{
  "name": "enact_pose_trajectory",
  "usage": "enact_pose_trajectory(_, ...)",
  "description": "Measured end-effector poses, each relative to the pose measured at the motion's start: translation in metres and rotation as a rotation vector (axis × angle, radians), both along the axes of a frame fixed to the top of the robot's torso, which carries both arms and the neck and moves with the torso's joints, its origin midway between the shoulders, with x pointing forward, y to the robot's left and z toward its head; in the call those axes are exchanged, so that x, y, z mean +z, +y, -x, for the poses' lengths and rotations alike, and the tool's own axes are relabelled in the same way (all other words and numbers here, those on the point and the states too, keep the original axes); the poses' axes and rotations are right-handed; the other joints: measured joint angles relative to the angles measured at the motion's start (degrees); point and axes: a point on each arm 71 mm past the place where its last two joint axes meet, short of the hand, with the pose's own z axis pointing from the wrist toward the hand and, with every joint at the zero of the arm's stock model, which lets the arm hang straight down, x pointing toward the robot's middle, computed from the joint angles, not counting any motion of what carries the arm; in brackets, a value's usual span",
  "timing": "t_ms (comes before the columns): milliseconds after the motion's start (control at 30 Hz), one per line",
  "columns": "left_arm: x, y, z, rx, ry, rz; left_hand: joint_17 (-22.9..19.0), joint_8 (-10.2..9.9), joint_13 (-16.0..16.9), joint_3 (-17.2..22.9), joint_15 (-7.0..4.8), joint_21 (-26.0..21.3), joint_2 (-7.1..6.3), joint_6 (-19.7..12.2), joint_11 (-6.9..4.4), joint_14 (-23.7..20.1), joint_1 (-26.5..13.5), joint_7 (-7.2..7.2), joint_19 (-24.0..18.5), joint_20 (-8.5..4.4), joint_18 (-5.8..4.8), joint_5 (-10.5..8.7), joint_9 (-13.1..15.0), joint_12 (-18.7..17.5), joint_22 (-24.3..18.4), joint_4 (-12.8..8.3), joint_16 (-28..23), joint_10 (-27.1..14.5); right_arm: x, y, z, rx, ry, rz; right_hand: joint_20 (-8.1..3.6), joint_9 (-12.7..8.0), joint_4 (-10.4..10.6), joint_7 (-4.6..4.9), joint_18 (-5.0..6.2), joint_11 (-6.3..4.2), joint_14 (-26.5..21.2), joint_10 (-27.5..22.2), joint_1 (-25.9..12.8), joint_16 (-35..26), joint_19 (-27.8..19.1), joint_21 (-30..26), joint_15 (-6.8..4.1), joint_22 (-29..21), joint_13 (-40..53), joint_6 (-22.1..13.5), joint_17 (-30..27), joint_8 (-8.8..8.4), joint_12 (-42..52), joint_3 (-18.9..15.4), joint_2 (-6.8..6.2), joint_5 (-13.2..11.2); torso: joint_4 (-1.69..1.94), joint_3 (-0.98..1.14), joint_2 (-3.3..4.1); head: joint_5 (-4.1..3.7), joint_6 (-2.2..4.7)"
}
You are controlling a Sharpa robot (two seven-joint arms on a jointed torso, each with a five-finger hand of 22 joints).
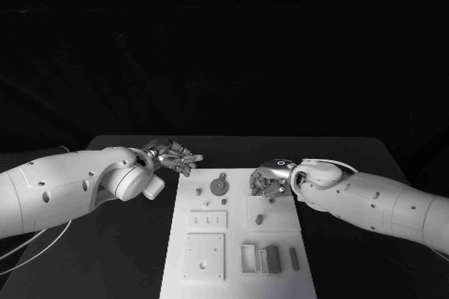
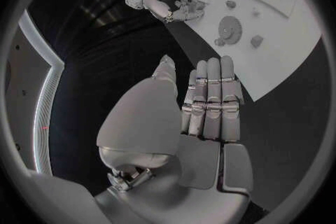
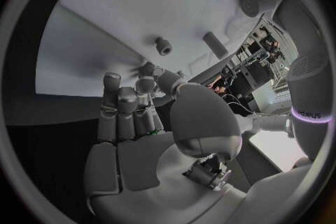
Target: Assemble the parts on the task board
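Toothed round gear point(image 1: 219, 185) on flat white board point(image 1: 192, 276); left hand empty, right hand's grip indiscernible

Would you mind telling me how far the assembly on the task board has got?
It looks early. Done: a gear sits on the task board, and a small peg stands in it; whether they are in their final places, I cannot tell. In hand: nothing in the left; whether the right holds anything, I cannot tell. The right hand hovers over the board's far right edge, and the left hand is off the board's far left corner. Left: several loose parts lie at the near end.
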Motion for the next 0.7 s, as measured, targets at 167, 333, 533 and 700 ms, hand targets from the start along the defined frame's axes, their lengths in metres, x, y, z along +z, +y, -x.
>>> enact_pose_trajectory(167,0.0,0.0002,0.0001,0.0,0.0,0.0,0.0,0.0,0.1,0.0,0.0,0.0,0.0,0.0,0.0,0.0,0.0,0.0,0.0,0.0,-0.03,0.0,0.0,0.0,0.0,0.0,0.0,0.0,0.0001,-0.0002,0.0,0.0,-0.003,0.002,0.0,0.3,0.0,0.0,0.0,0.0,0.1,0.0,0.0,0.0,0.0,0.0,-0.07,0.0,0.0,0.0,0.0,0.08,0.0,0.0,0.0,0.0,-0.02,0.01,0.0,0.01,-0.02)
enact_pose_trajectory(333,0.0,0.0006,0.0001,0.0,0.001,0.0,0.0,0.0,0.1,-0.1,0.15,0.0,0.0,0.0,0.0,-0.1,0.0,0.0,0.0,0.01,0.54,0.0,0.0,0.0,0.0,0.1,-0.2,0.0,0.0001,-0.0007,0.0002,-0.001,-0.005,0.0,0.0,0.5,0.0,0.0,0.0,0.0,0.1,0.0,-0.2,0.0,0.0,0.0,-0.06,0.0,0.0,0.0,0.0,0.32,0.0,0.0,0.25,0.0,-0.02,0.01,0.0,0.01,-0.05)
enact_pose_trajectory(533,0.0,0.0008,0.0001,0.001,0.001,0.0,0.0,0.0,0.1,-0.1,0.15,0.0,0.0,0.0,0.0,-0.1,0.0,0.0,0.0,0.01,0.57,0.0,0.0,0.0,0.0,0.1,-0.2,0.0,0.0005,-0.001,0.0002,-0.005,-0.008,-0.005,0.0,0.9,0.0,0.0,-0.01,0.0,0.3,0.0,-0.5,0.0,0.0,0.0,-0.28,0.0,0.0,0.0,0.0,0.66,0.0,0.0,0.54,0.0,0.0,0.0,-0.01,-0.03,-0.08)
enact_pose_trajectory(700,0.0,0.0019,0.0002,0.002,0.001,0.0,0.0,0.0,0.1,-0.1,0.15,0.0,0.0,0.0,0.0,-0.1,0.0,0.0,0.0,0.01,0.56,0.0,0.0,0.0,0.0,0.1,-0.2,0.0,0.0007,-0.002,0.0005,-0.011,-0.006,-0.009,0.0,1.5,0.0,0.0,0.0,0.0,0.1,0.0,-0.8,0.0,0.0,0.0,-0.47,0.0,0.0,0.0,0.0,0.94,0.2,0.0,0.84,0.0,0.02,0.01,-0.01,-0.07,-0.14)
